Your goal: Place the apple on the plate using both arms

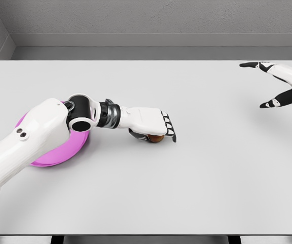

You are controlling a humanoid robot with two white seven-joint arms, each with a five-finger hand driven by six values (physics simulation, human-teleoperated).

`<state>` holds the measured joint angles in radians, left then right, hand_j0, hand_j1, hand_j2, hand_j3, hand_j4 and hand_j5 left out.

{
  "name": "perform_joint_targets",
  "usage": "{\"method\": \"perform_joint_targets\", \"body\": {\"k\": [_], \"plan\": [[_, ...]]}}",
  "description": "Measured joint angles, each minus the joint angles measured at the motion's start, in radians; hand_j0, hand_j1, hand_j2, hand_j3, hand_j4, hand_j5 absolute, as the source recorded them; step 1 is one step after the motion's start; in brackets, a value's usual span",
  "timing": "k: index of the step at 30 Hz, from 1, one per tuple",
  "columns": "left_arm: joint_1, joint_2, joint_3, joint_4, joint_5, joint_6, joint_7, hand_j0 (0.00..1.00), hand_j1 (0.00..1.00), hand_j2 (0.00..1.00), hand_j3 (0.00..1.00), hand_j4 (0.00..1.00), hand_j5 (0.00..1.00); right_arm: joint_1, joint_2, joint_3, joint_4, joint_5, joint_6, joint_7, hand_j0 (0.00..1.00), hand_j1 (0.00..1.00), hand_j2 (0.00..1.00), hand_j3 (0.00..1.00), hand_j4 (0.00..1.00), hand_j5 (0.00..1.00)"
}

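Grasping was the step in hand, as we judged it. Nearest us, the left arm came in over the table's (197, 198) near-left corner and crossed above the plate (59, 155), a magenta disc lying toward the left edge, about midway between near and far edges. We saw only the plate's lower and right rim; the forearm and elbow covered the rest.

Beyond the wrist, the left hand (151, 124) lay palm-down over the apple (156, 138), which sat on the surface well right of the plate and about at the table's centre. Only a small reddish-brown sliver of the fruit showed beneath the palm. The fingers were curled down around it, the dark fingertips (170, 133) pointing toward the surface on its right side. We took this for a closing grip, though we could not tell whether the apple was firmly held or merely cupped, nor whether it had left the table.

Farther off, the right hand (275, 84) hovered above the far-right corner, well apart from apple and plate, its fingers spread wide and holding nothing.

Next, we reckoned, the apple needed lifting clear and carrying left, over the plate's rim, with the forearm drawn back so the dish was uncovered.
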<state>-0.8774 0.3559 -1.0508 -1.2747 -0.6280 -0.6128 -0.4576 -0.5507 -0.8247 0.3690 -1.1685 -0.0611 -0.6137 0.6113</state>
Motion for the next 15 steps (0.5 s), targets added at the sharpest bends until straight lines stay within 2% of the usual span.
{"method": "perform_joint_targets", "body": {"k": [4,9,15], "plan": [[0.000,0.000,-0.009,0.000,0.000,0.000,0.000,0.69,0.69,0.69,0.69,0.69,0.69,-0.002,-0.001,0.000,0.000,0.000,0.000,0.000,1.00,1.00,1.00,1.00,1.00,1.00],[0.002,0.000,-0.013,-0.001,0.000,0.000,0.000,0.58,0.58,0.58,0.58,0.58,0.58,-0.002,-0.001,0.000,0.000,0.000,0.000,0.000,1.00,1.00,1.00,1.00,1.00,1.00],[-0.005,0.004,-0.013,-0.001,0.000,0.000,0.000,0.51,0.51,0.51,0.51,0.51,0.51,0.000,-0.001,0.000,0.000,0.000,0.000,0.000,1.00,1.00,1.00,1.00,1.00,1.00]]}}
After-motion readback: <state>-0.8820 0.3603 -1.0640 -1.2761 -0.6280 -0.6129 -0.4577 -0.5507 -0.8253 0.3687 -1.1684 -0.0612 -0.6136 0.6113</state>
